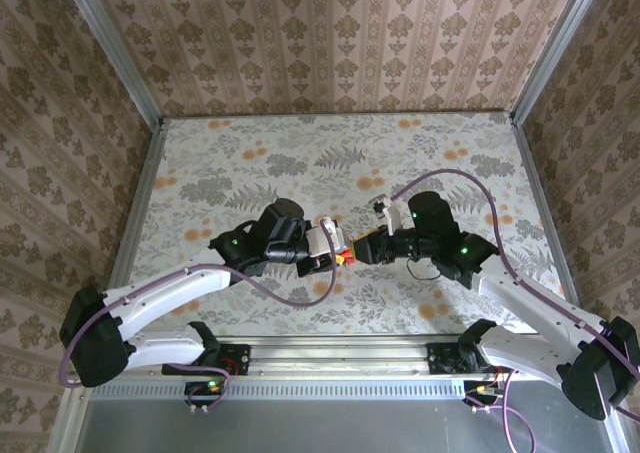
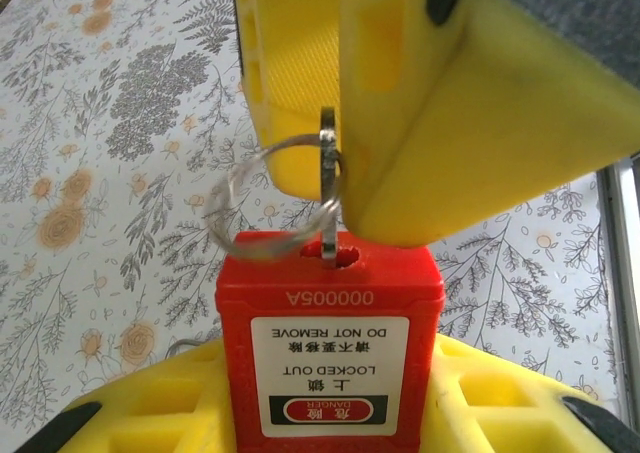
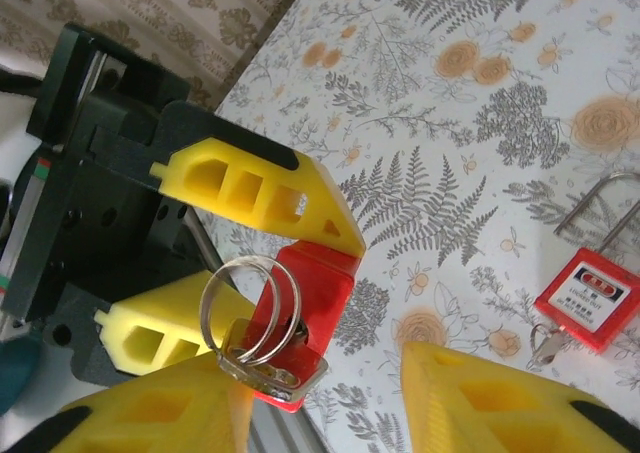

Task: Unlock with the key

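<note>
You can't make out the blade of the key (image 2: 330,243): it's sunk in the keyhole of the padlock (image 2: 330,373). That lock's shackle is hidden by the yellow fingers around it, and from the top cam lock + key are just a red speck btw the arms. The label reads upside down in the left wrist cam.

Left gripper (image 3: 300,278) is clamped on the padlock body, one finger each side, holding it above the table (image 1: 300,143). Right gripper (image 1: 364,248) has its fingers apart in its own cam, w/ table showing btw them. The key lies against one finger, but you can't tell if it's really pinched.

Count:
- 2 padlocks: the held one and a second padlock (image 3: 588,298), flat on the table, its shackle cut off at the frame edge.
- 2 keys: the inserted one, plus what looks like a small key (image 3: 545,343) beside the second lock, blurry.
- 1 key ring (image 2: 265,203) on the inserted key.
</note>
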You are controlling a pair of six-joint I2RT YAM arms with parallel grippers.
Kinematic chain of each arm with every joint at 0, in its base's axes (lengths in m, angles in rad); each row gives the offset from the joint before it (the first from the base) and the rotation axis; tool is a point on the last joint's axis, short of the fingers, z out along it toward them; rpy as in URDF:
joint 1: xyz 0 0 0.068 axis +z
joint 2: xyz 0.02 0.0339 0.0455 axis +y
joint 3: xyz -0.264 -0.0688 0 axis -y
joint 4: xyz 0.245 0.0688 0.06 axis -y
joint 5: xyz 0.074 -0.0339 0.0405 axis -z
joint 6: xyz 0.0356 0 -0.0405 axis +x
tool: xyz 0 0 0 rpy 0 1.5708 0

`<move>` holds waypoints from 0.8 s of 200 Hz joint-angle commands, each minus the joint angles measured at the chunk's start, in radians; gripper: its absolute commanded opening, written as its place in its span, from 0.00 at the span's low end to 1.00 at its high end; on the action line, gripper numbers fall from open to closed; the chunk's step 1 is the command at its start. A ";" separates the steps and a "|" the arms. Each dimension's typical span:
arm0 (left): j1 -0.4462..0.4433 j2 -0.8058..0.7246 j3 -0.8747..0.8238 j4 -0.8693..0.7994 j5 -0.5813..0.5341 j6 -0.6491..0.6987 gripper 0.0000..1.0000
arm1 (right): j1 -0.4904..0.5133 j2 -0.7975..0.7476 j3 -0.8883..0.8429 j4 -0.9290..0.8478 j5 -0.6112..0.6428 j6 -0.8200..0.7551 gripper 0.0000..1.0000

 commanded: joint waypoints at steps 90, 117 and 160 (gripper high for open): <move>-0.057 0.029 0.034 0.133 -0.190 -0.087 0.00 | 0.016 -0.148 -0.161 0.269 0.128 0.390 0.66; -0.055 0.028 0.064 0.058 -0.127 -0.042 0.00 | 0.014 -0.199 -0.107 0.101 0.137 0.191 0.70; 0.014 -0.003 0.146 -0.166 0.005 0.032 0.00 | -0.010 -0.244 -0.077 -0.042 0.116 -0.074 0.80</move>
